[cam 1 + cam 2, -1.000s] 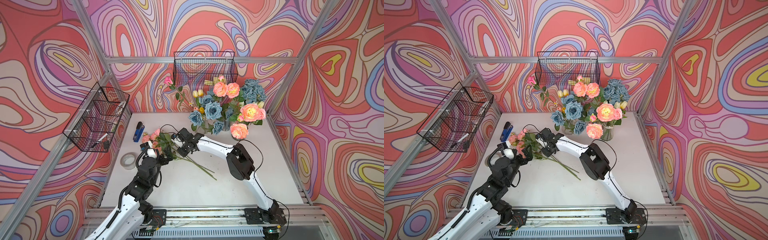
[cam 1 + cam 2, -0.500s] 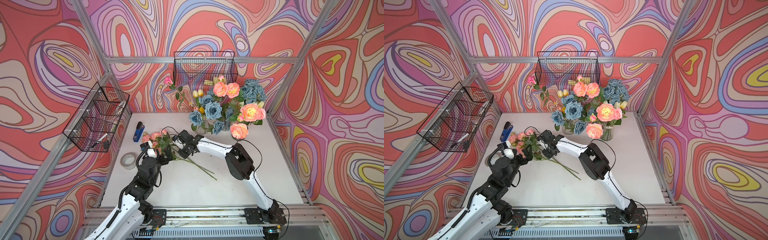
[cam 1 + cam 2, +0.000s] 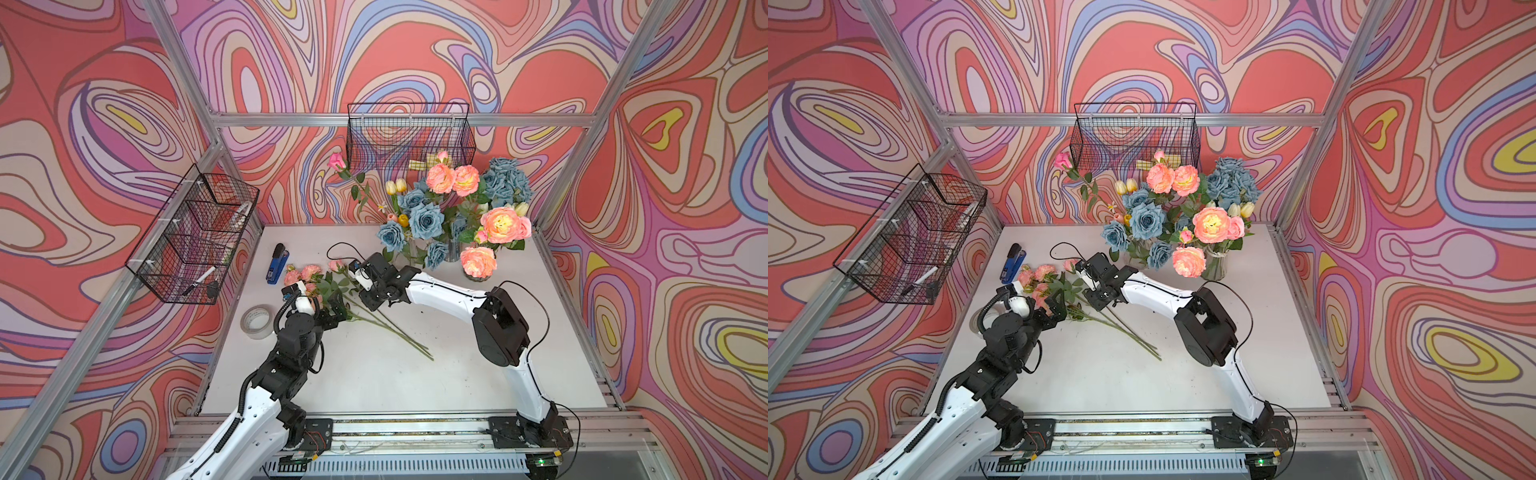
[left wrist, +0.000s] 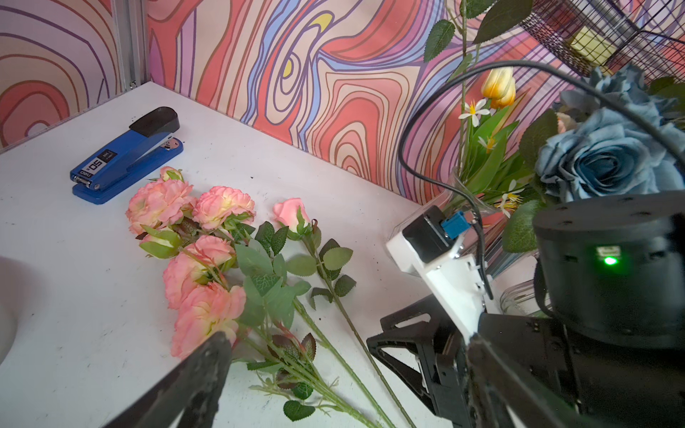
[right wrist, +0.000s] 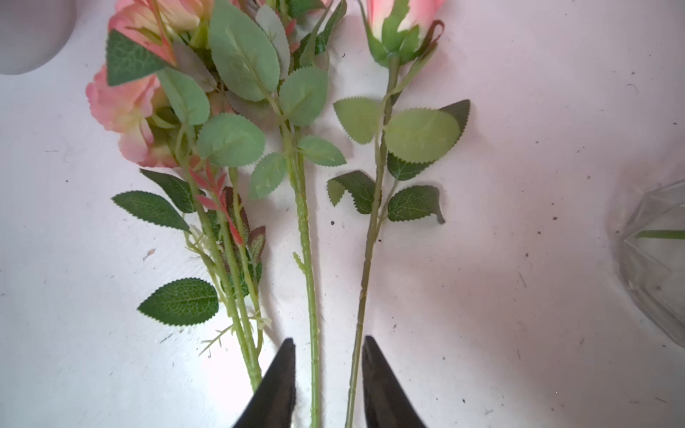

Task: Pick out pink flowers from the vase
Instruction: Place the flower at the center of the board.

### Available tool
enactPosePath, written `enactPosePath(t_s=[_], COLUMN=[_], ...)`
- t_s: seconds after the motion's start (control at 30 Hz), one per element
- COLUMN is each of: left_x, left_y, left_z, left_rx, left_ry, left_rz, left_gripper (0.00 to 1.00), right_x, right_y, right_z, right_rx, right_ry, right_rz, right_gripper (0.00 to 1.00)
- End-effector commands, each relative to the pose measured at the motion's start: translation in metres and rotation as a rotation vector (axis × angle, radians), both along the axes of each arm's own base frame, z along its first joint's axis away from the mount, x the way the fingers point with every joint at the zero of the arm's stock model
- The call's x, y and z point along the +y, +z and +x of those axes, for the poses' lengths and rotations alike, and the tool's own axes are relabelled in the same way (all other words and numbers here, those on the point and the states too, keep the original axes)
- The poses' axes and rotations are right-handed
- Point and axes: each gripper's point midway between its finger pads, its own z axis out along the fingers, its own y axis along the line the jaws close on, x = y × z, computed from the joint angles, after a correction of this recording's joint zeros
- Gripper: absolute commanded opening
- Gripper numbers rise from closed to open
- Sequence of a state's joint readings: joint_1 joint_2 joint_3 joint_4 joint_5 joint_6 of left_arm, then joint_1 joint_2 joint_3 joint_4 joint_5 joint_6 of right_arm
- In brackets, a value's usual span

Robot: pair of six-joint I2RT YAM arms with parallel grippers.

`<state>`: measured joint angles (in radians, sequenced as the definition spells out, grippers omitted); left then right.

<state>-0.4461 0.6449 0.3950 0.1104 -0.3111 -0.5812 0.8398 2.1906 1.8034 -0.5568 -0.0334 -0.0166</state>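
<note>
In both top views, picked pink flowers point(image 3: 309, 277) lie on the desk point(image 3: 374, 386) near its left edge. Their heads are beside the stapler point(image 3: 277, 264) and their stems run toward the bare middle. Other pink blooms point(image 3: 500, 224) stand in the vase point(image 3: 1214, 266) by the back edge.

From the left wrist, the left gripper point(image 4: 346, 344) gapes wide over the stems.

From the right wrist, the right gripper point(image 5: 328, 355) stands parted and clamps nothing. Two stems pass loosely between its jaws, with white desk showing on either side.
</note>
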Motion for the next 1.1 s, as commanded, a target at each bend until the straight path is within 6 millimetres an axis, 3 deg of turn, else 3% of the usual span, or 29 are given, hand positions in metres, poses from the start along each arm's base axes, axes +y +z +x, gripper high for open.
enactPosePath(t_s=[0.0,0.37,0.57,0.77,0.9,0.93,1.07], left_x=[-0.003,-0.002,-0.003,-0.005,-0.013,-0.015,-0.024], left_y=[0.019,0.022,0.023,0.025,0.029,0.030,0.030], left_z=[0.002,0.005,0.008,0.011,0.016,0.017,0.023], left_rx=[-0.051,-0.094,-0.116,-0.124,-0.126,-0.126,-0.130], left_ry=[-0.003,0.010,0.019,0.017,-0.020,-0.025,-0.061], left_rz=[-0.046,-0.083,-0.117,-0.132,-0.123,-0.123,-0.130], left_gripper=[1.00,1.00,1.00,1.00,1.00,1.00,1.00], right_x=[-0.005,-0.017,-0.035,-0.055,-0.072,-0.074,-0.092], right_y=[0.008,0.011,0.017,0.014,0.003,0.010,0.004], right_z=[0.000,-0.021,-0.035,-0.050,-0.062,-0.064,-0.075], right_rx=[-0.020,-0.019,-0.054,-0.069,-0.067,-0.082,-0.084], right_ry=[-0.018,0.030,0.030,0.014,-0.013,-0.022,-0.057], right_rz=[0.010,0.041,0.049,0.068,0.073,0.089,0.110], right_gripper=[0.35,0.57,0.69,0.74,0.76,0.77,0.79])
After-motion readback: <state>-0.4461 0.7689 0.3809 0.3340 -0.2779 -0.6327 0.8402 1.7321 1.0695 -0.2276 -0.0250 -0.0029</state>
